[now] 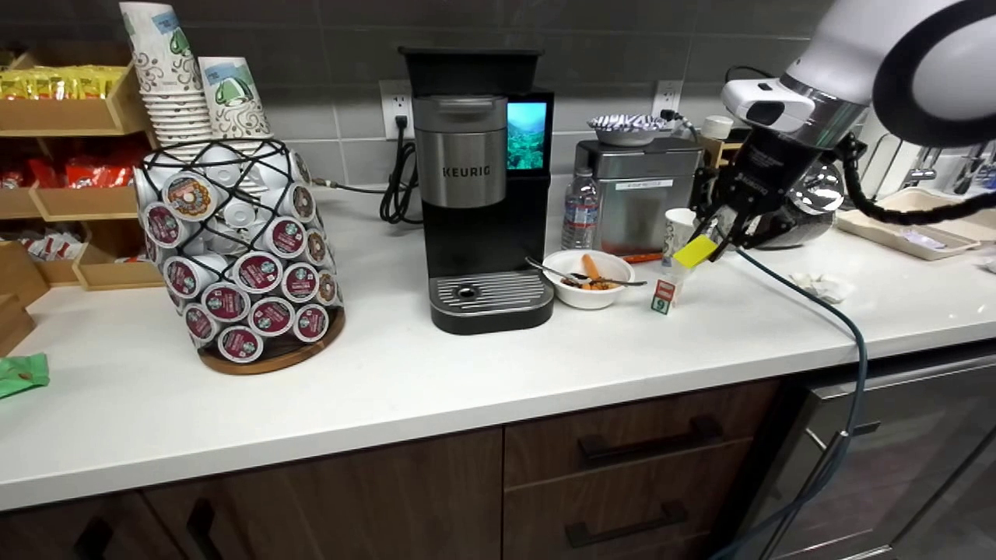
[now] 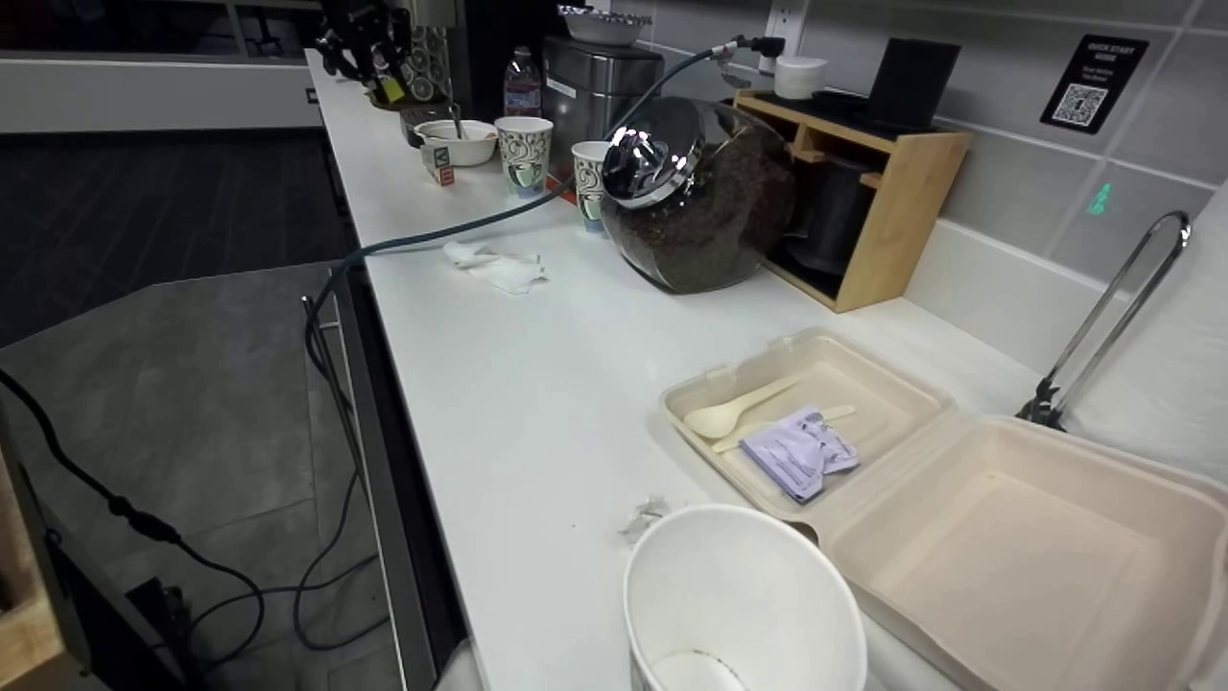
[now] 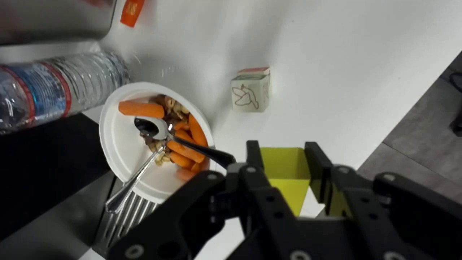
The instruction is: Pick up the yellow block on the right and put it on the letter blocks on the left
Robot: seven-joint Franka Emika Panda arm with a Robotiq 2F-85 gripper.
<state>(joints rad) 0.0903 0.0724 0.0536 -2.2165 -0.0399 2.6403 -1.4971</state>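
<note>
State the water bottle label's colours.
The water bottle label is blue with red bands, clearest in the wrist view.

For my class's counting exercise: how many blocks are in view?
3: the yellow block, held in the gripper; the upper letter block; and the lower letter block beneath it, on the counter. Others may be hidden.

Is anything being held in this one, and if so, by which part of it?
Yes, the yellow block. In the wrist view, the gripper has it pinched by two opposite sides.
</note>
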